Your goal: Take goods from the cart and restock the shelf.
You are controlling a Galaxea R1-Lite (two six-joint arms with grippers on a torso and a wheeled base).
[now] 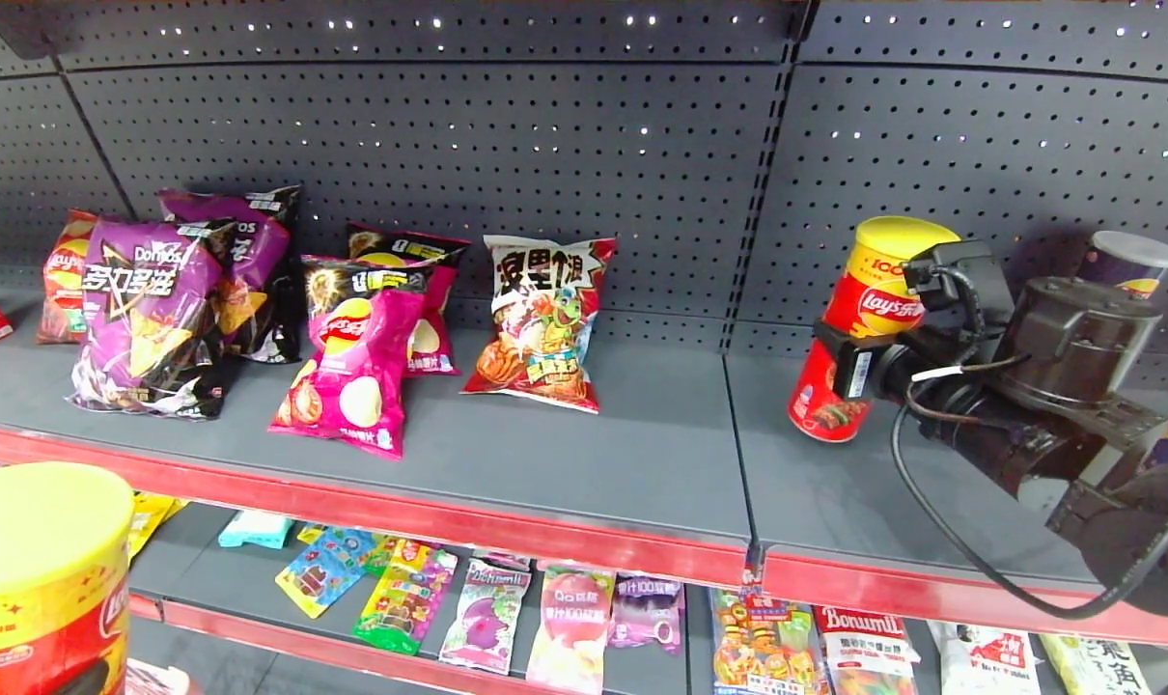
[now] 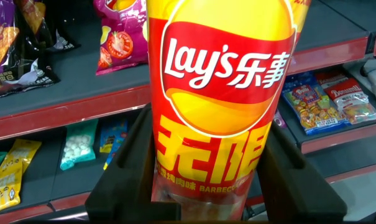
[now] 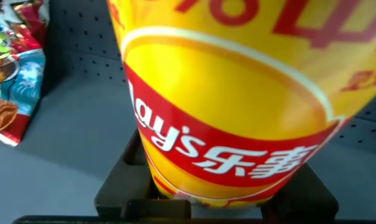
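Clenching left can [image 1: 43, 574], cropped at corner, left jaws; right jaws, right can [image 1: 874, 290].

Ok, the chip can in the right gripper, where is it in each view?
Head view: the chip can sits tilted at the right of the upper shelf, in the right gripper.
Right wrist view: centre, up close.
Left wrist view: the other can there is the left gripper's.
Shared landmark: the upper shelf's grey deck.
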